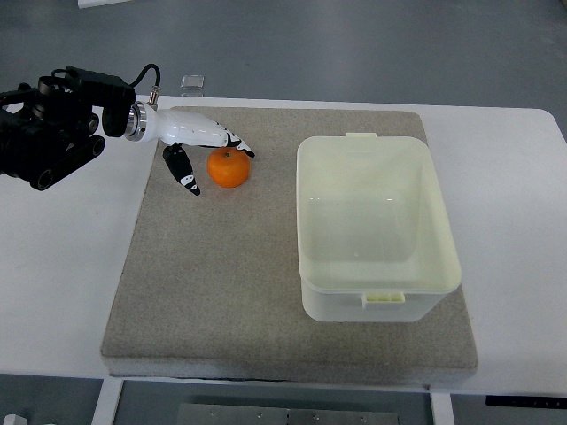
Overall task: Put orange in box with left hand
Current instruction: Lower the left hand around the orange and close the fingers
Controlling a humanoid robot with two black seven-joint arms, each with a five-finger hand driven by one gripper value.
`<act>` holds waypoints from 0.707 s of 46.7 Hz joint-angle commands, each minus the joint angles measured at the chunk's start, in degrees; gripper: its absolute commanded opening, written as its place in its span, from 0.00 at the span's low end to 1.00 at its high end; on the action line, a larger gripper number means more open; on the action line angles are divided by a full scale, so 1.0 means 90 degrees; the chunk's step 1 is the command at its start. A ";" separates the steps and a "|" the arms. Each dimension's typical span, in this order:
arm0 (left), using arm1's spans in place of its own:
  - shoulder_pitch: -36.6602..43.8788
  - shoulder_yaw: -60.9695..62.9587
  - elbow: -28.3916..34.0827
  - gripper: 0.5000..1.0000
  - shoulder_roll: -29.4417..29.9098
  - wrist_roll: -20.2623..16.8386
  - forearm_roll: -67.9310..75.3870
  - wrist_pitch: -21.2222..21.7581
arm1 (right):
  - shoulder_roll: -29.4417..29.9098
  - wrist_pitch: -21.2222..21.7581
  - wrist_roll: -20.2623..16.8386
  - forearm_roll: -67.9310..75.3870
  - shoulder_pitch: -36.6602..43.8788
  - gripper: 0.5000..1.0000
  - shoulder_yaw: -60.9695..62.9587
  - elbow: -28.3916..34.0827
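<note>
Left robot hand (199, 150) open around the orange (229, 168) on the mat (221, 292) — fingers bracketing it, not yet gripping. We read this as pre-grasp — box (376, 226) sits empty, right.

1. A lab or test room rather than a home: a plain white table (62, 283) stands on a bare grey floor (354, 44)
2. A grey felt mat (221, 292) marks out a work area
3. A black robot arm (49, 124) reaches in
</note>
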 commanded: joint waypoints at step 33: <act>0.0113 0.0348 0.0297 0.68 -0.0293 0.0000 -0.0009 0.0392 | 0.0000 0.0000 0.0000 0.0000 0.0007 0.86 0.0000 0.0000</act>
